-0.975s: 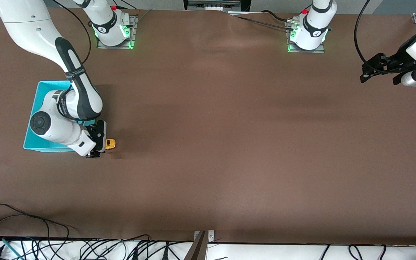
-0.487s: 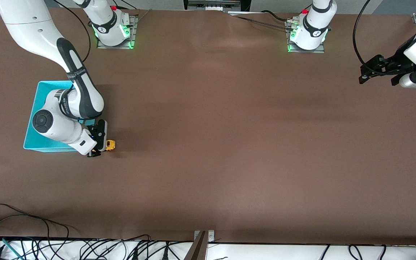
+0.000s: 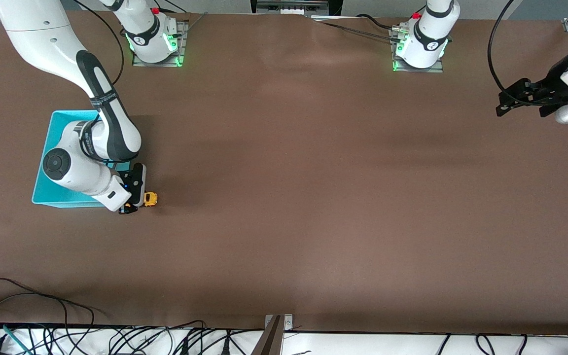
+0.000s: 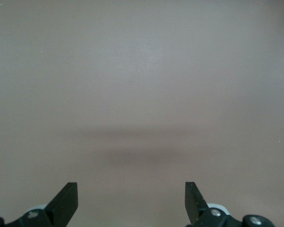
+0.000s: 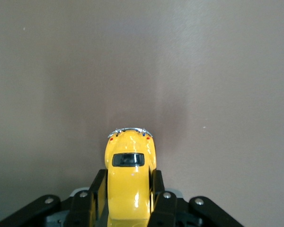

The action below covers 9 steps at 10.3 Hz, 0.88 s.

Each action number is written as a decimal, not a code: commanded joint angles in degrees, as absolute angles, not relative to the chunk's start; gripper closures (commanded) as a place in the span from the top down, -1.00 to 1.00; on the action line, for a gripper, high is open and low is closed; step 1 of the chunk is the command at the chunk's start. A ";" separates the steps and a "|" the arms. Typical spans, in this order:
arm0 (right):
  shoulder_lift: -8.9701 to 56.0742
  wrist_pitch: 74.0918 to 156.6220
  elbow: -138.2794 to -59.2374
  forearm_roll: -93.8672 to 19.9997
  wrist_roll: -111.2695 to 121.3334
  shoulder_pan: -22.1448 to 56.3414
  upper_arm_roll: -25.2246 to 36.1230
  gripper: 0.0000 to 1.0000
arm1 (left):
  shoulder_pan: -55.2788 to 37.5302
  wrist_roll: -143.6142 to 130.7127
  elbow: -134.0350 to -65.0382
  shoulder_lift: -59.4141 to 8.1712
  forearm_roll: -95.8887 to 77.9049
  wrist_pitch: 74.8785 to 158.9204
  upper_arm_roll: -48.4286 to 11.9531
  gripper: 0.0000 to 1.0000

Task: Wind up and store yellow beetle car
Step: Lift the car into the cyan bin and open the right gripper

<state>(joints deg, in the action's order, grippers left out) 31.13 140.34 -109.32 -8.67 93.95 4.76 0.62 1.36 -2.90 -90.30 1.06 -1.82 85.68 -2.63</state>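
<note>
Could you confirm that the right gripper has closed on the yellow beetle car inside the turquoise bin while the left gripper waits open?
Not quite: the right gripper grips the yellow beetle car on the table beside the turquoise bin, as the front view shows. The left gripper does wait open.

High front view, two close wrist views

The yellow beetle car [image 3: 150, 198] is a tiny toy with a rounded, glossy yellow body [image 5: 130, 182], a dark window and a thin chrome bumper with two small red lights at the end that shows. It stands upright on the brown table toward the right arm's end, clamped on both flanks between two black fingers.
</note>
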 commanded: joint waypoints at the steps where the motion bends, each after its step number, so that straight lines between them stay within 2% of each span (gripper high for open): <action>1: 26.03 137.48 -109.35 -9.67 86.61 5.01 -1.92 -1.00 | 1.32 -3.08 -90.00 1.14 -2.29 85.08 -3.51 1.00; 5: 18.40 130.55 -108.46 -8.88 79.91 5.98 -1.85 -1.00 | 1.58 -2.99 -90.00 1.14 -2.20 84.64 -3.60 1.00; 7: 13.82 122.20 -108.81 -7.39 75.85 5.71 1.82 -1.00 | 1.50 -2.99 -90.00 1.14 -2.20 84.64 -3.60 1.00; 9: 9.08 120.24 -112.47 -2.66 76.37 5.54 4.38 -1.00 | 1.49 -2.99 -90.00 1.14 -2.20 84.64 -3.60 1.00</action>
